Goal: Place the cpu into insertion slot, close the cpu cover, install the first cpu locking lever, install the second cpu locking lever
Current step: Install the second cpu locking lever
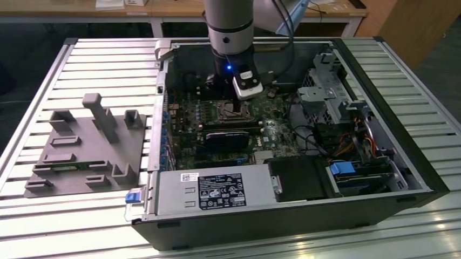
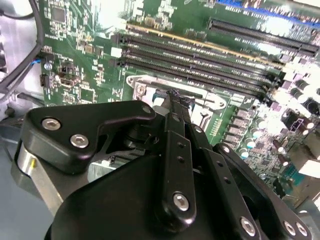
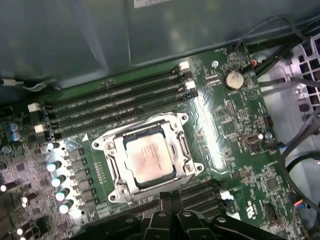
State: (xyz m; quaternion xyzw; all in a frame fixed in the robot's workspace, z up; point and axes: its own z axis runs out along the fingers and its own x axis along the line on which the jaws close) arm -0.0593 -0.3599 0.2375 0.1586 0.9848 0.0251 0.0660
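Lab or robotics workshop: open PC case point(image 1: 288, 178) lying on a slatted aluminium bench point(image 1: 94, 70), grey fixture block point(image 1: 86, 145) beside it, robot arm point(image 1: 229, 27) above the motherboard point(image 3: 235, 135), wooden tables point(image 1: 180, 8) behind.

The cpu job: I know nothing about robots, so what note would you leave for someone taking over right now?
Gripper: shut, holding nothing, hovering at the edge of the insertion slot.
The cpu lies in the slot; the cpu cover is down around it.
Done: chip placed, cover closed.
Left: the two locking levers; I cannot tell whether either is latched.
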